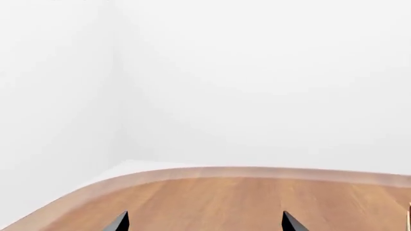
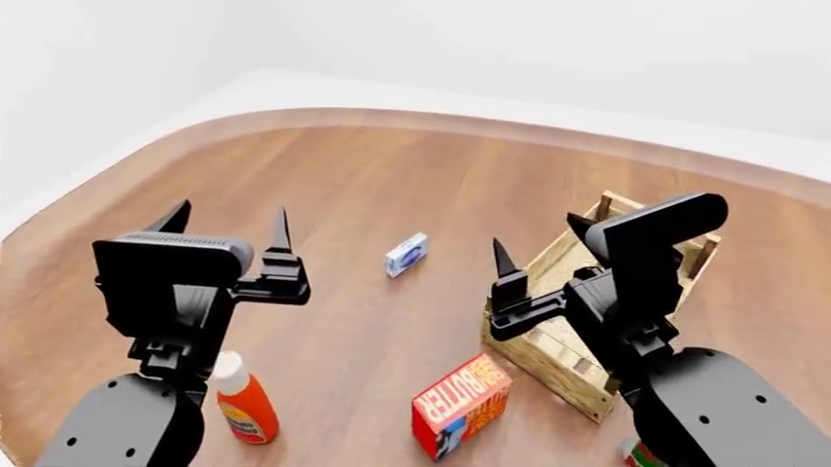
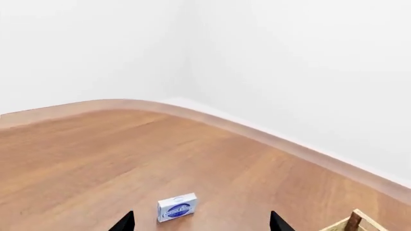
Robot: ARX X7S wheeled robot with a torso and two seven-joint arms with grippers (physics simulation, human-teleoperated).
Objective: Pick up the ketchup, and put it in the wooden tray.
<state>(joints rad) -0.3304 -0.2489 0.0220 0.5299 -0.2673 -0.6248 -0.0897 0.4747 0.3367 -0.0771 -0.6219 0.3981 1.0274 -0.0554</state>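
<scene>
Fingertips of the left gripper (image 2: 228, 226) are held spread apart, with nothing between them; in the left wrist view only the two dark tips (image 1: 121, 221) are seen at the frame edge, well separated, over bare wood. The right gripper (image 2: 539, 245) is likewise spread wide and empty, and its tips (image 3: 126, 222) are seen apart in the right wrist view.

Both grippers are raised above the table (image 2: 389, 165), a brown wood-grain surface with a rounded pale edge, set against white walls.

The ketchup (image 2: 244, 401) is located on the table at the near left, just beside the left arm and partly hidden by it; its white cap and red-and-white label are visible, and it appears slightly tilted. It is not touched by either gripper.

The wooden tray (image 2: 559, 336) is placed at the right, beneath the right arm, which covers much of it; a corner post is also seen in the right wrist view.

A red butter box (image 2: 460, 404) lies just beside the tray's near corner. A small white-and-blue box (image 2: 407, 254) lies between the two grippers, farther out on the table.
</scene>
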